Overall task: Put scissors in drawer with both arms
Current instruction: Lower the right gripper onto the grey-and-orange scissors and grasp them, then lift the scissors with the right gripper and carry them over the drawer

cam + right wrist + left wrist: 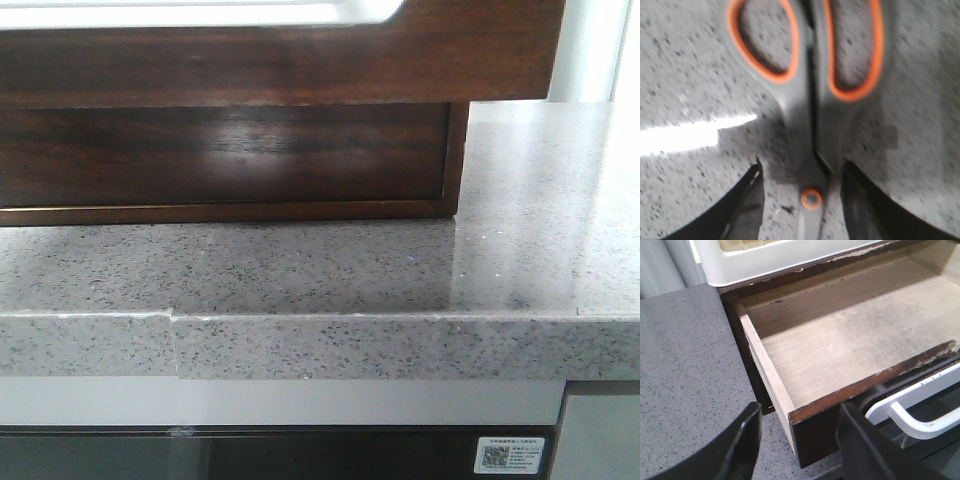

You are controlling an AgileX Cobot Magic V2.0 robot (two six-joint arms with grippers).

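While the left gripper [800, 440] waits, fingers apart, by the open drawer [840, 355], the right gripper [800, 200] straddles the scissors [807, 100], fingers spread, ready to grasp.

Counter [330, 270]: grey speckled stone, glossy, with a vertical seam in its front edge. Pale band beneath, then a dark glossy panel [300, 458] bearing a QR sticker [511, 455]. White tray [790, 257] above the brown cabinet.
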